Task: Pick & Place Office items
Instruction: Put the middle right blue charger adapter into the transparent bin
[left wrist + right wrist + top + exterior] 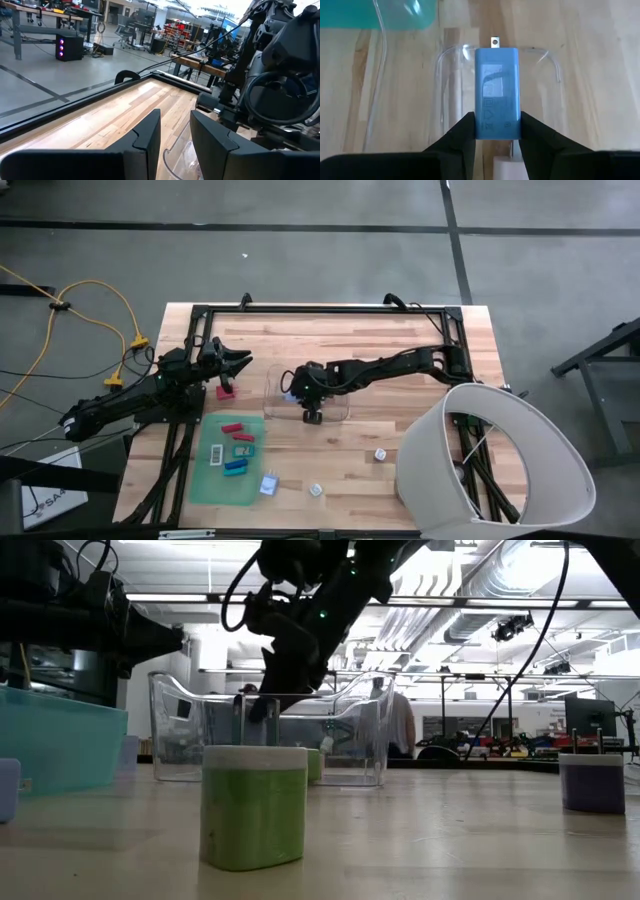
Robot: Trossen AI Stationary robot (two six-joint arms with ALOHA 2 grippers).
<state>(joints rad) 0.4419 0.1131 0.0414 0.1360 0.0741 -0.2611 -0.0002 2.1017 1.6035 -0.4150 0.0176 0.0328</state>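
With right pincer (496, 131) clamped on the blue block (497, 92) over the clear bin (450, 55), lower squarely inside before releasing; left pincer (172, 137) narrow, empty.

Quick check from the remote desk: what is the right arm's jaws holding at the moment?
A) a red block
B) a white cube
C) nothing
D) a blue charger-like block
D: the right wrist view shows the blue block clamped between the right gripper jaws, above the clear bin.
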